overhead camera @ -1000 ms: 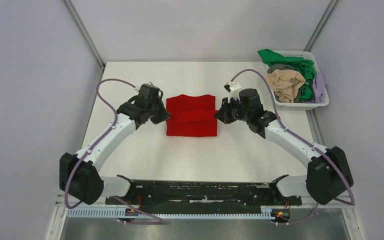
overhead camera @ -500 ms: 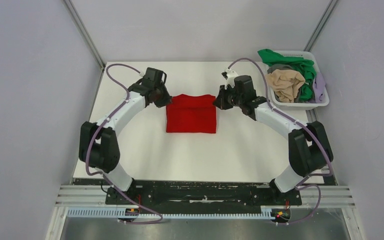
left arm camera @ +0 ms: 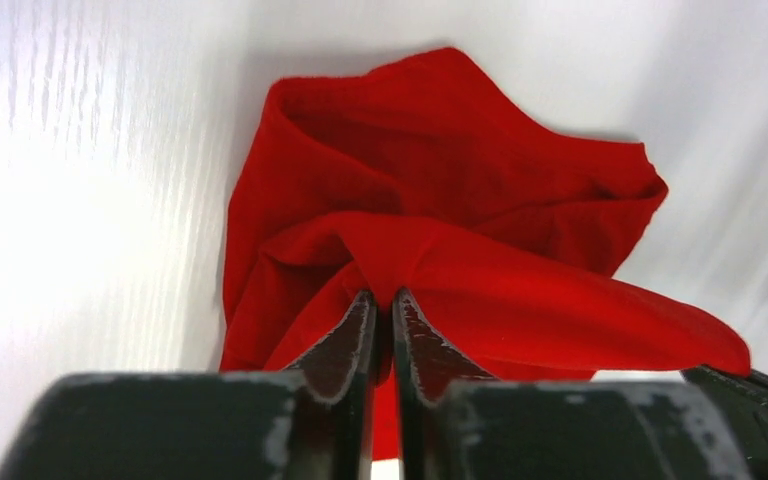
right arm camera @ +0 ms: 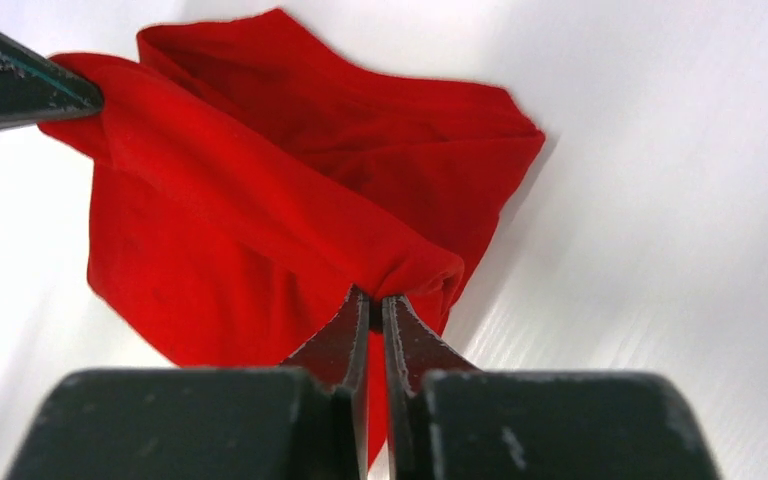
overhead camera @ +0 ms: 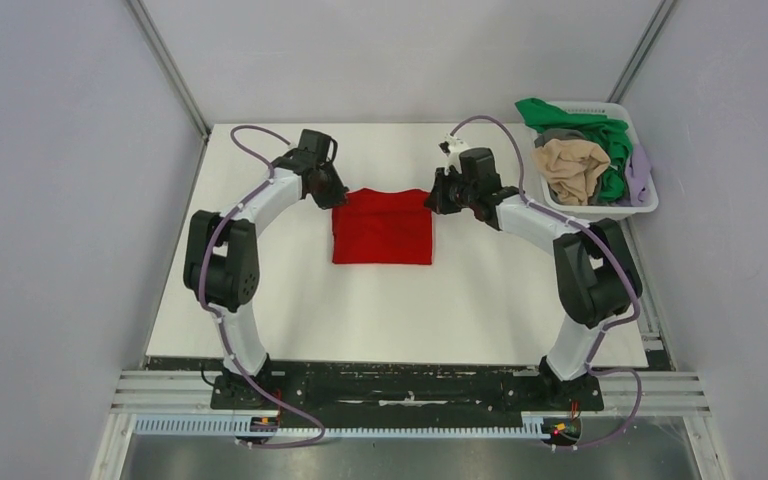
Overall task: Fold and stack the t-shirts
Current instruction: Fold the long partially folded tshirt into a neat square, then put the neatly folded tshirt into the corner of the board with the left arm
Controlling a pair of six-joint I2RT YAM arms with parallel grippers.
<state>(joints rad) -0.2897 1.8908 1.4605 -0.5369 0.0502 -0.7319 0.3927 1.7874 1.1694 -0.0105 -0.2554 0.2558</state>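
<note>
The red t-shirt [overhead camera: 382, 230] lies folded on the white table, mid-back. My left gripper [overhead camera: 334, 195] is shut on its far left corner; in the left wrist view the gripper [left arm camera: 380, 297] pinches a bunched red fold [left arm camera: 460, 260]. My right gripper [overhead camera: 430, 200] is shut on the far right corner; in the right wrist view the gripper [right arm camera: 375, 297] pinches the cloth [right arm camera: 260, 200]. The held edge hangs between the two grippers, raised a little off the layer below. Green [overhead camera: 610, 140], beige [overhead camera: 572, 165], grey [overhead camera: 558, 135] and lavender [overhead camera: 640, 170] shirts lie bunched in the basket.
The white slatted basket [overhead camera: 600, 211] stands at the table's back right corner, just right of my right arm. Grey walls close in the table on both sides and behind. The black rail [overhead camera: 400, 385] runs along the near edge.
Both grippers have carried the shirt's near edge away from me over the cloth to its far edge. The red shirt now reads as a shorter, folded rectangle. Both arms have stretched out.
</note>
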